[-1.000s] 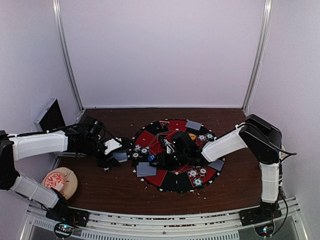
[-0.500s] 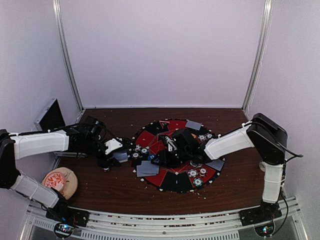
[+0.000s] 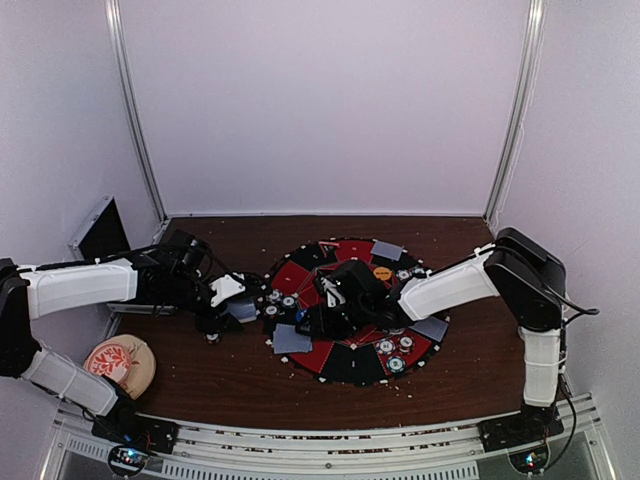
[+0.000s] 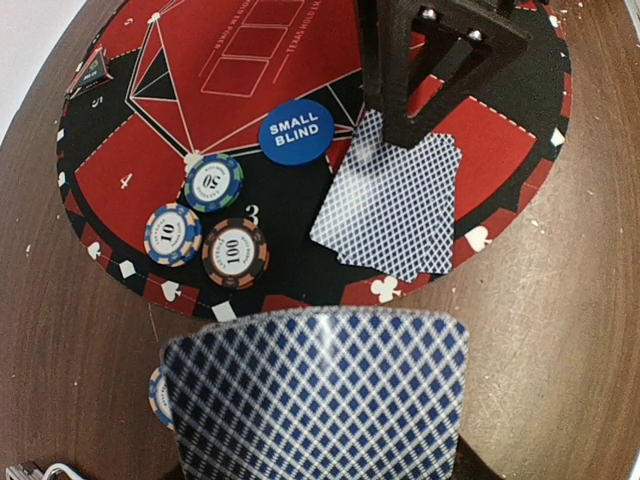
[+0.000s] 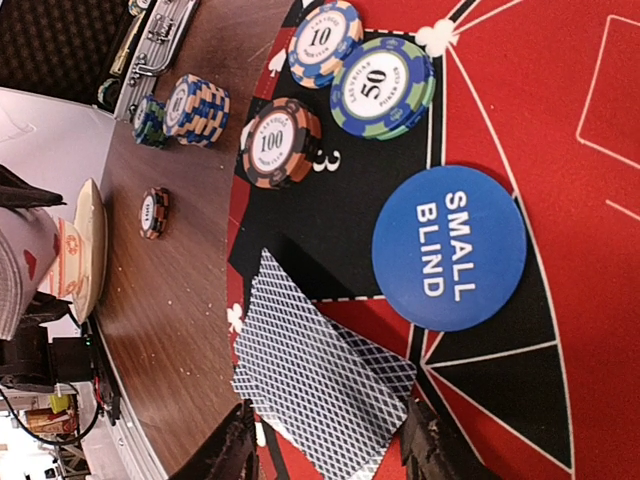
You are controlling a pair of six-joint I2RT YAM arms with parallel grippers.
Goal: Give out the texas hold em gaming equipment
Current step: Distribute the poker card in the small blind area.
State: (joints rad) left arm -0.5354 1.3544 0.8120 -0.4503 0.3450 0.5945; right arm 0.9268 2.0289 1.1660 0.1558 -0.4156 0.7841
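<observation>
Blue small blind disc on red-black mat, cards between parted fingers, three chips nearby.

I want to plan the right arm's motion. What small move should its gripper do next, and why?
Probably lift the right gripper straight up. Its fingers stand apart over the two cards, which lie flat on the mat beside the Small Blind button, so it holds nothing.

We see bare counter open in front of the mat; the right arm lies across its middle, while chips and the held cards crowd its left edge.
</observation>
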